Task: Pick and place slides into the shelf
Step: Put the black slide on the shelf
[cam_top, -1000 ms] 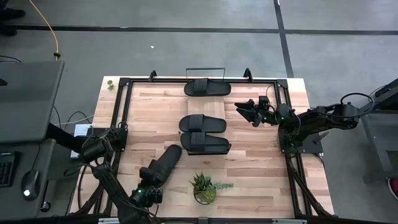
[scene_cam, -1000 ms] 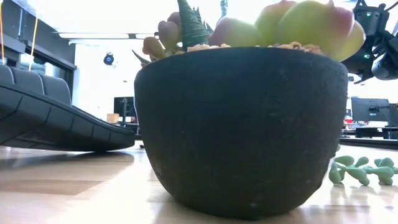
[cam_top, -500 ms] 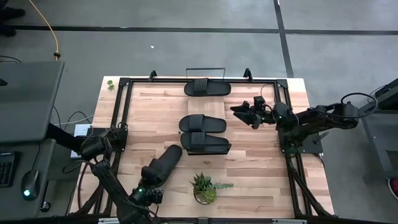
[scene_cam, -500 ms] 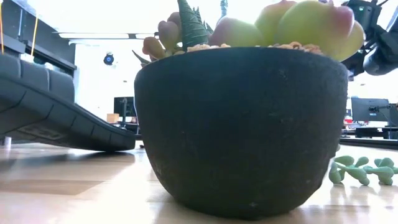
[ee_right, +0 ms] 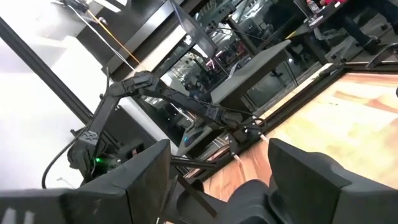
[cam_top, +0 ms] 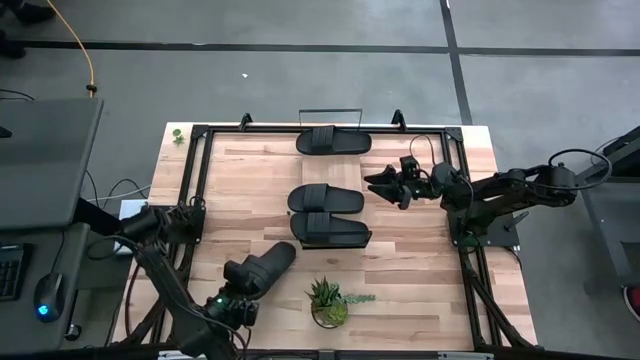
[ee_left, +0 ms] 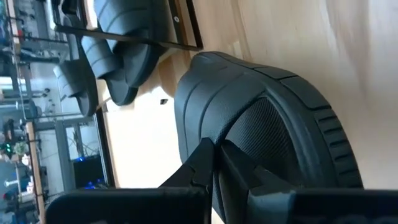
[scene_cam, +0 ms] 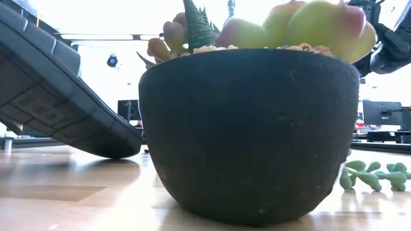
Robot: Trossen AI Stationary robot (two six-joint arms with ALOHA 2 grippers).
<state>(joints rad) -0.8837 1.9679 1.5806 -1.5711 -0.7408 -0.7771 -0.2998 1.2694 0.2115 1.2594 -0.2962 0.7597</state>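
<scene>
Several black slides are in view. One slide (cam_top: pixel 333 141) lies at the table's far edge, beside the shelf's thin black wire frame (cam_top: pixel 330 111). Two slides (cam_top: pixel 328 214) lie side by side mid-table. Near the front left, another slide (cam_top: pixel 272 260) is tilted, and my left gripper (cam_top: pixel 240 288) is shut on its near end. My right gripper (cam_top: pixel 383 186) hangs open above the table, right of the middle pair, with nothing between its fingers (ee_right: pixel 149 177). My left gripper pinches the slide's near end (ee_left: pixel 208 134) between its two shut fingers, which slant down from the table's near left and lie along the slide. The slide (scene_cam: pixel 51 96) is tilted: its held end is raised and its far end (scene_cam: pixel 119 149) is down at the tabletop.
A dark pot of succulents (cam_top: pixel 328 305) stands near the front edge, just right of the held slide, and fills most of the low view as the pot (scene_cam: pixel 250 128). A black frame (cam_top: pixel 195 180) runs around the table's edges. Bare wood lies left of the middle slides.
My left gripper has risen with the slide's near end. The slide has tipped steeper while its far end has stayed down at the tabletop. My right gripper has shifted a little toward the table's left, still open.
</scene>
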